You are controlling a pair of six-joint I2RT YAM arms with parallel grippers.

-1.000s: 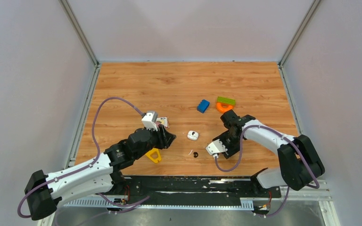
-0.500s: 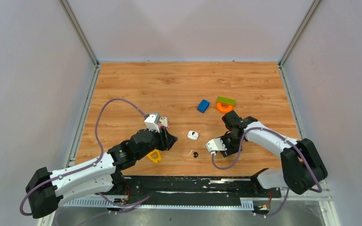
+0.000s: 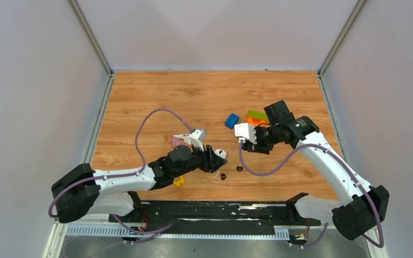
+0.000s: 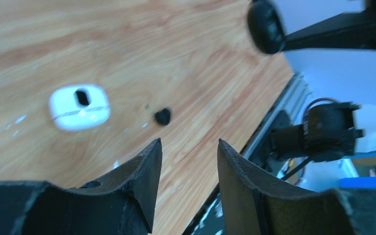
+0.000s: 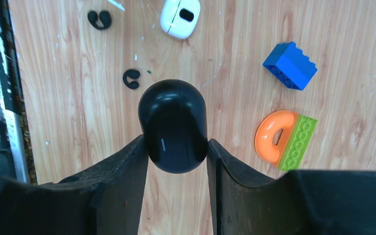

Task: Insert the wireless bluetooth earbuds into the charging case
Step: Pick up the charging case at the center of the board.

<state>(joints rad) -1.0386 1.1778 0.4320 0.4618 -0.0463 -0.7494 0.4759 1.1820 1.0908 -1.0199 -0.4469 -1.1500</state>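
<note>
Risen, right gripper [image 5: 176, 141] clamps black case [image 5: 173, 117], long axis along jaws.

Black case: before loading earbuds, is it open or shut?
Shut: the black case is one smooth closed pod, no lid raised, pinched in the right gripper.

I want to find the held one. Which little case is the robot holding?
The black case, pinched in the right gripper; the white case lies loose on the table.
</note>
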